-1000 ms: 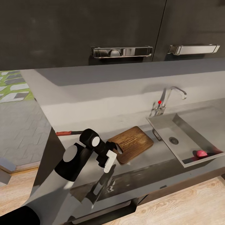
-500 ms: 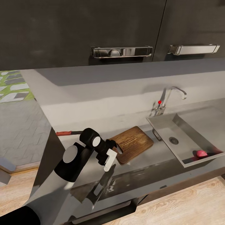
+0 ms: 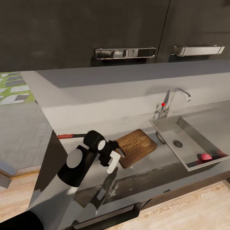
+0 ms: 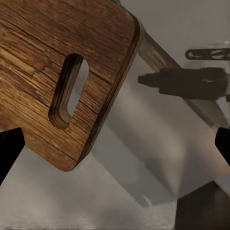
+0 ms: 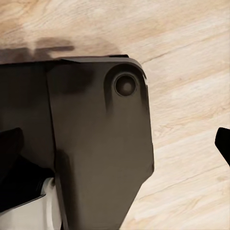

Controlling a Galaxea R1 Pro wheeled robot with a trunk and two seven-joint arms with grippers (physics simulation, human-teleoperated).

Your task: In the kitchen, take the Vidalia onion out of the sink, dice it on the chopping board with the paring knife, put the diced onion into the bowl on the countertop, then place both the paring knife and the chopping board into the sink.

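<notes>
The brown chopping board (image 3: pixel 138 146) lies on the grey countertop (image 3: pixel 95 127), left of the sink (image 3: pixel 166 127). The pinkish Vidalia onion (image 3: pixel 206 157) rests in the sink's near corner. At the counter's far left lies the paring knife (image 3: pixel 66 136), its red handle showing and its blade partly behind my left arm. My left gripper (image 3: pixel 115 158) hovers open just above the board's near end; in the left wrist view the board's slot handle (image 4: pixel 69 91) is close ahead between the spread left gripper (image 4: pixel 115 148) tips. The right gripper (image 5: pixel 115 143) is open over the floor. The bowl is out of view.
A grey tap (image 3: pixel 171 100) with a small red knob stands behind the sink. Dark wall cabinets with metal handles (image 3: pixel 124 53) hang above. The right wrist view holds my dark base (image 5: pixel 96 143) and the wooden floor (image 5: pixel 191 72).
My left arm has shifted slightly right, bringing the open gripper a little closer over the board's near end. Board, knife and onion have not moved.
</notes>
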